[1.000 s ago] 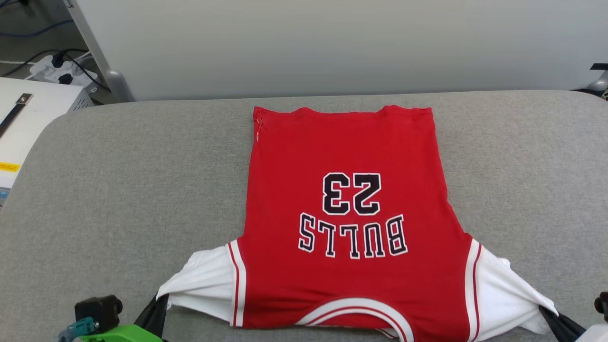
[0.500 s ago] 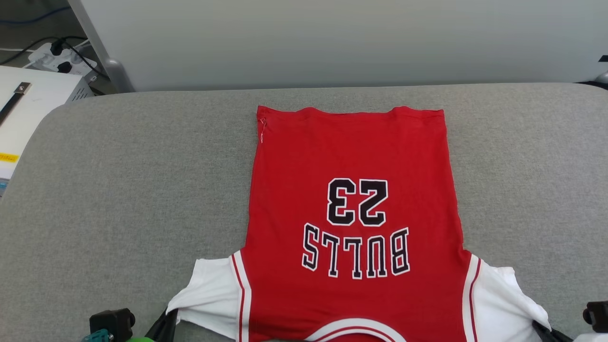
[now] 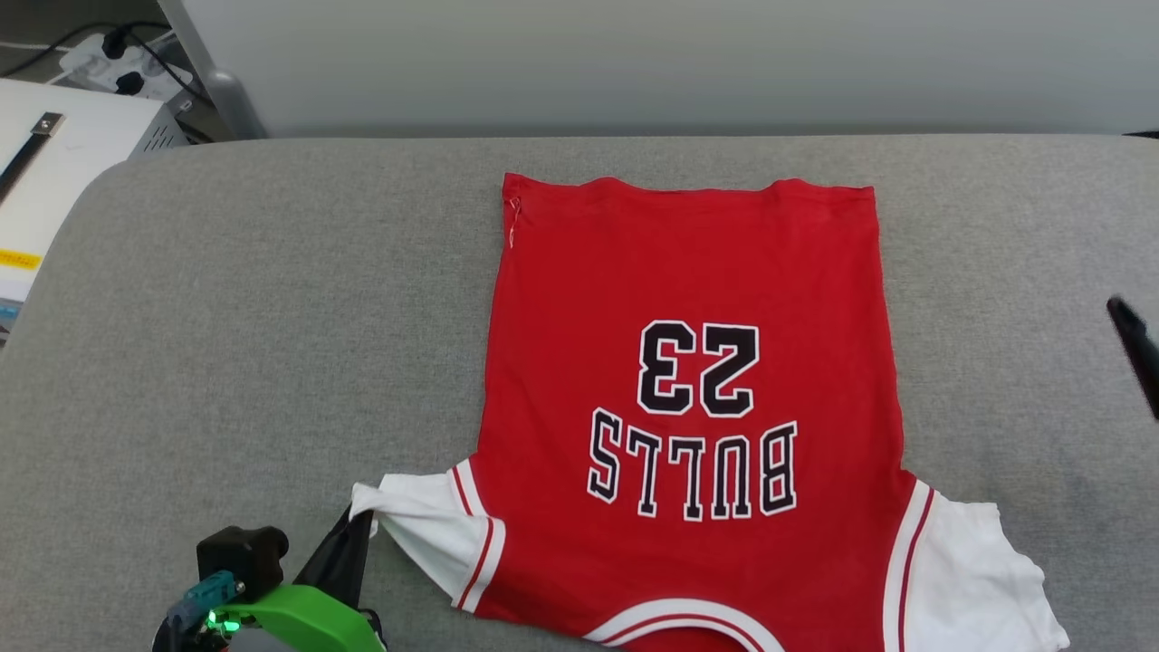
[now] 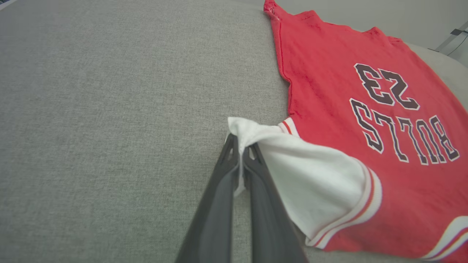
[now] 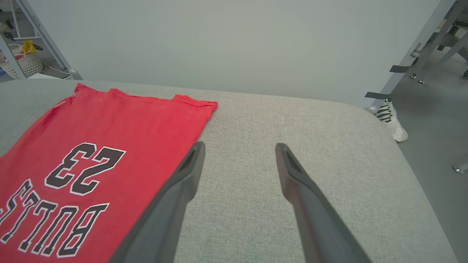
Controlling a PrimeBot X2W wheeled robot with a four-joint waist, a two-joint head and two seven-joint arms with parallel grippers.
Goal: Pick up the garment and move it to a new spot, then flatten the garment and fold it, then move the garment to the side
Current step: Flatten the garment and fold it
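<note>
The garment (image 3: 688, 272), a red jersey with white sleeves and a black "BULLS 23" print, lies flat on the grey cushioned table (image 3: 226, 317), hem at the far side and collar toward me. My left gripper (image 3: 358, 525) is shut on the tip of its white left sleeve (image 4: 310, 175), which is pulled to a point between the fingers (image 4: 234, 160). My right gripper (image 5: 239, 148) is open with nothing between its fingers and hovers over bare table just right of the garment (image 5: 91, 146). One dark right fingertip (image 3: 1132, 330) shows at the head view's right edge. The right sleeve (image 3: 978, 580) lies loose.
A white box (image 3: 54, 181) with a black strap stands off the table's far left, with a power strip and cables (image 3: 118, 59) behind it. A pale wall panel (image 3: 634, 63) runs behind the table. A shoe (image 5: 393, 120) and metal frame legs are on the floor right of the table.
My right gripper has let go of the right sleeve, opened and lifted away to the right. The left gripper keeps its hold on the left sleeve. The head camera has shifted slightly.
</note>
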